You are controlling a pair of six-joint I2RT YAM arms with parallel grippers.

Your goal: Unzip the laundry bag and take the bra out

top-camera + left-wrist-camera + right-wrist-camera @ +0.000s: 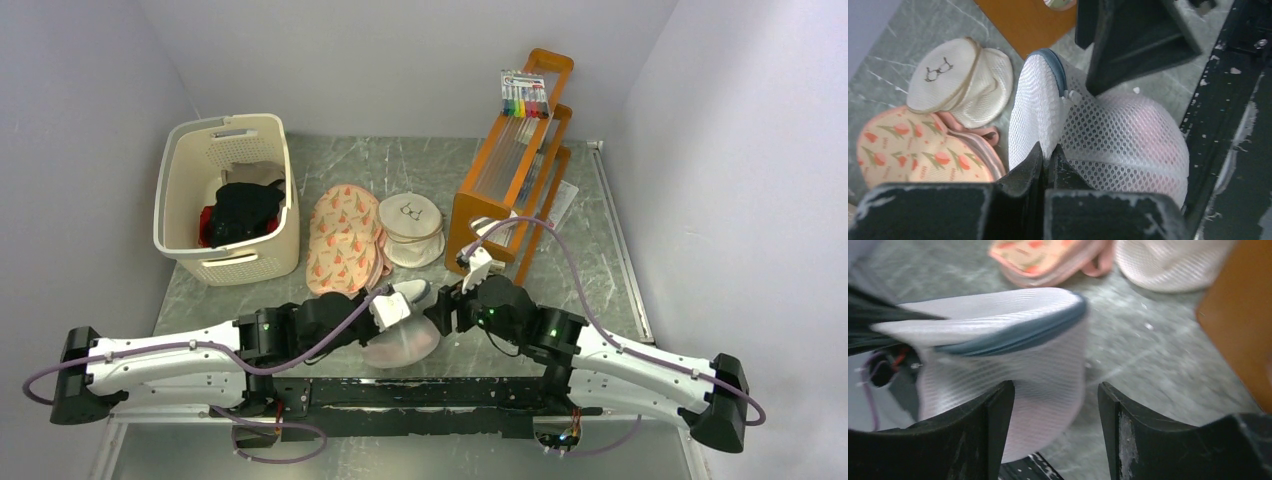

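Note:
The white mesh laundry bag with a grey-lavender zipper rim is held up near the table's front edge between my arms. Something pink shows through its mesh; the bra itself is hidden inside. My left gripper is shut on a fold of the bag's mesh beside the rim. My right gripper is open, its jaws just short of the bag's right end, not closed on it. In the top view the right gripper sits just right of the bag and the left gripper on its upper left.
A peach patterned bag and a beige bag with a glasses print lie behind the laundry bag. A cream laundry basket with dark clothes stands back left. An orange rack stands close behind the right gripper.

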